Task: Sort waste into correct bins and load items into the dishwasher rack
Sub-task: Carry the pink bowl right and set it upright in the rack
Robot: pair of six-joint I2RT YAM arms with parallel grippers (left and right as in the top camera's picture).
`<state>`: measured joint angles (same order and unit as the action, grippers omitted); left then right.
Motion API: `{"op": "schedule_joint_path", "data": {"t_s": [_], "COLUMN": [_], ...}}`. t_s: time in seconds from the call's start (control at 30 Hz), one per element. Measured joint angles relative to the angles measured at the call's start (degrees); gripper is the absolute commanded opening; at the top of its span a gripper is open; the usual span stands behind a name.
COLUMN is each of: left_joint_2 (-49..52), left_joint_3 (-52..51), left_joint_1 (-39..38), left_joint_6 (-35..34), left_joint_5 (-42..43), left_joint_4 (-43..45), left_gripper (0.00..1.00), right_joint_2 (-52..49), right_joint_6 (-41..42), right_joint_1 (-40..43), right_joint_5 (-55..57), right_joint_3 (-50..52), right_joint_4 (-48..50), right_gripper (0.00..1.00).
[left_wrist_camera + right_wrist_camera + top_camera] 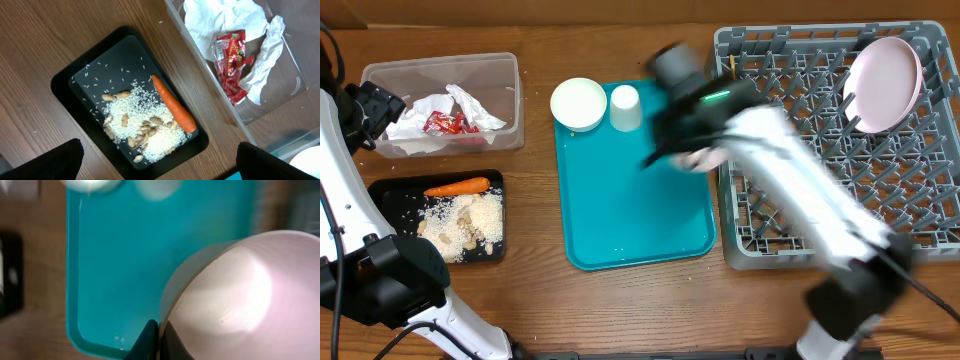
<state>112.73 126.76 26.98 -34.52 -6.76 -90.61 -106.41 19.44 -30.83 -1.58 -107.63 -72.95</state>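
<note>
We see the right fingers [147, 339] pinched shut on the rim of a small white bowl [240, 295], one to either side of its wall. We judge that hold sensible, since a rim pinch lets the bowl hang tilted and slot between pegs. The bowl hangs over the edge of the teal tray [620, 215] that faces the dishwasher rack [790, 60], not yet among the pegs. The right arm slants from the near side of the desk across the rack's corner toward the tray, blurred in the overhead view. The plate [883, 85] leans in the rack's corner farthest from the tray, while a second bowl [579, 103] and a cup [625, 108] wait at the tray's far edge. Beyond the tray's opposite side, the left fingers [45, 162] stand fully apart, holding nothing, above the black tray [75, 60] of carrot [172, 104] and rice with nuts [145, 132]. Beside it the clear tub [512, 100] holds napkins [225, 17] and the red wrapper [232, 62].
</note>
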Motion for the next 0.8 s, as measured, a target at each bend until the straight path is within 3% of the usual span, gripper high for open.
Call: {"op": "schedule_joint_path", "data": {"t_s": [0.17,0.4,0.6,0.8], "left_joint_2": [0.0,0.0,0.0,0.0], "left_joint_3": [0.0,0.0,0.0,0.0], "left_joint_1": [-0.4,-0.4,-0.4,-0.4], "left_joint_6": [0.0,0.0,0.0,0.0], "left_joint_5": [0.0,0.0,0.0,0.0], "left_joint_4": [0.0,0.0,0.0,0.0], "left_gripper": [1.00,1.00,1.00,1.00], "right_joint_2": [9.7,10.4,10.2,10.1], "right_joint_6": [-4.7,-19.7,-31.1,-35.6], "right_joint_1": [21.9,46.8,56.0,58.6], "right_joint_5": [-10.8,-37.7,-54.6,-64.4], "right_joint_3": [-1.4,6.6,17.3,28.3], "right_joint_4": [-3.6,-6.2,-4.9,7.1], "right_gripper": [0.04,0.04,0.04,0.04]}}
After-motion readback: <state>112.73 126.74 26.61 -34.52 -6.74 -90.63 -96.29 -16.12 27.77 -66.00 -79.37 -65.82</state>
